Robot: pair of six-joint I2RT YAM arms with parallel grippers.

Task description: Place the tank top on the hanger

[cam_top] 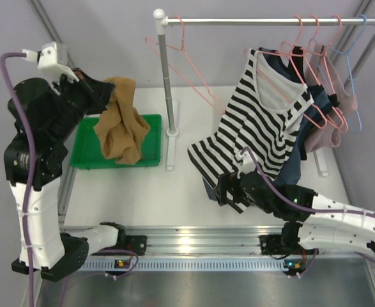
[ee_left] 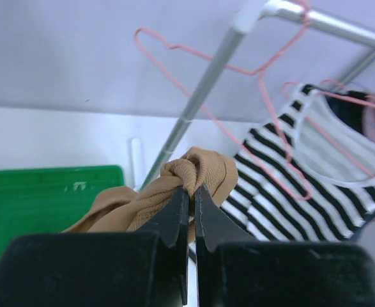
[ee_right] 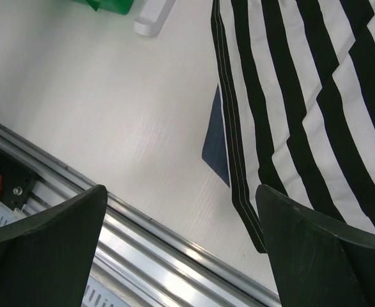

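**Top clamped in left gripper, hanger bare**

- Left gripper [ee_left: 191, 192]: jaws together, pinched on a wad of the top [cam_top: 120, 121]. In the left wrist view the folds bulged out just past the fingertips.
- Top sat upper left in the overhead view, lifted and hanging in a limp bundle over the green tray [cam_top: 88, 137]. Couldn't tell whether its lowest folds touched the tray.
- Hanger [ee_left: 259, 73]: hooked on the rail [cam_top: 251, 21] at top centre, nothing on it, left of the striped top [cam_top: 270, 121]. Well apart from the top.
- Right gripper [ee_right: 181, 192]: jaws wide apart, holding nothing, low at lower centre-right, hovering by the striped top's hem.

Handling, my read:
- Fabric looked thin, soft and light. No stiffness, so it should collapse wherever it isn't supported.
- Low risk of damage. The bigger risk is it sliding off smooth wire.
- The grip was on a bunch, and which part of the garment couldn't be told. Straps and neck opening weren't visible.
- Better hold: 1 shoulder strap or the neck edge, so the opening hangs free for a hanger arm.
- Probably needs 2 grippers, 1 steadying the hanger.
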